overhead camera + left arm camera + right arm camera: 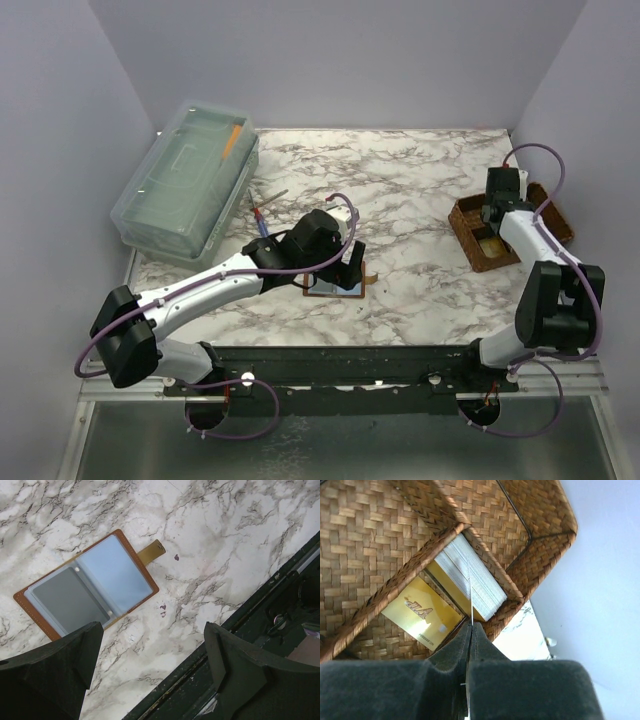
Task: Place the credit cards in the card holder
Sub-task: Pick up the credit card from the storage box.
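The card holder (90,587) lies open flat on the marble table, tan rim and snap tab around a grey-blue inside. My left gripper (152,640) hangs well above it, jaws wide apart with nothing between them; from above, the gripper (345,270) covers most of the card holder (318,289). At the right, my right gripper (470,627) reaches into the woven basket (460,225) and is shut on one credit card (470,597), seen edge-on as a thin white line. That card rises from an upright stack of credit cards (480,582). A gold card (422,612) lies flat beside the stack.
A clear plastic lidded box (185,180) stands at the back left. A screwdriver (262,222) lies near the left arm. The basket's divider wall (385,592) runs beside the stack. The black base rail (250,645) borders the table's near edge.
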You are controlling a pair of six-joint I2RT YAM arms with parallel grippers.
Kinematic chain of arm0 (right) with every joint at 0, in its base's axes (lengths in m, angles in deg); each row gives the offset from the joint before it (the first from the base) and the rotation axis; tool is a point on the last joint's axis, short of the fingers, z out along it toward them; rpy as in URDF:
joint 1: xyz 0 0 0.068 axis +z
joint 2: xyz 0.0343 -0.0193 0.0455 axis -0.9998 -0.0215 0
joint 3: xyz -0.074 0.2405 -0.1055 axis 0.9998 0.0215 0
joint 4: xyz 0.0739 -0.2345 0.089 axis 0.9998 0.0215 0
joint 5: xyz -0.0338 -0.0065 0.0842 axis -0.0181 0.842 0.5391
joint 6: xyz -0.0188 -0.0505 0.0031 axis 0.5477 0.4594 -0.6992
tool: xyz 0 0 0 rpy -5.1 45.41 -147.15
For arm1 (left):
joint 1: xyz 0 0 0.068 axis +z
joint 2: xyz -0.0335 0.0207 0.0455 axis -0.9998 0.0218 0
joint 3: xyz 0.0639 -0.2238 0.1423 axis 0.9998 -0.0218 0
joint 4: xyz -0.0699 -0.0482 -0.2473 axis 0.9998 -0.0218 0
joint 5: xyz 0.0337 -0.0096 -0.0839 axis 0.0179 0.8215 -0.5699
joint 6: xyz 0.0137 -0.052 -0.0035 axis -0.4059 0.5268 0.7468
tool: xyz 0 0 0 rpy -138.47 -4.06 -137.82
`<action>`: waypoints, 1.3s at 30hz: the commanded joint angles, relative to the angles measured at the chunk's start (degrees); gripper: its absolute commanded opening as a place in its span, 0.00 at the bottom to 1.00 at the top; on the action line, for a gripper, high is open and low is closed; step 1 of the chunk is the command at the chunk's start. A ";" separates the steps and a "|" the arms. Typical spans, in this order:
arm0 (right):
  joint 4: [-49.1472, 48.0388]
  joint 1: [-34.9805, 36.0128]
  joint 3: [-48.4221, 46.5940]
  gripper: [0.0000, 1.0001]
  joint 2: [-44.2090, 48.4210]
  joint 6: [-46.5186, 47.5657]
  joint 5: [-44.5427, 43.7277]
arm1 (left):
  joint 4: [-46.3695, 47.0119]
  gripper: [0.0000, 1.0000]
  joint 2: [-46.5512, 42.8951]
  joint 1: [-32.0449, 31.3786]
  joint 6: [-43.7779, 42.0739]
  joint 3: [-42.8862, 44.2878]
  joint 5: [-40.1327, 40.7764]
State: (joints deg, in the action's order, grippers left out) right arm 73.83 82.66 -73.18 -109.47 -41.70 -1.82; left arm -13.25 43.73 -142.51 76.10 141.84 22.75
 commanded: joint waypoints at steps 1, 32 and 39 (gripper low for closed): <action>11.70 -0.43 -4.20 0.00 -3.96 -15.94 -5.96 | 0.35 0.90 0.81 -0.06 -0.13 -0.58 -1.08; 17.39 -0.48 -9.96 0.00 14.48 -22.25 23.25 | 2.69 0.90 3.53 7.52 1.54 -1.38 -9.30; 11.58 -0.47 -7.68 0.00 17.66 -20.28 54.98 | 7.12 0.89 3.83 14.86 3.91 -2.73 -19.75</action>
State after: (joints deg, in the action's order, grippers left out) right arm 89.72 82.64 -82.18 -94.30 -62.44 30.50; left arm -10.45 47.23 -131.34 78.07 140.51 11.87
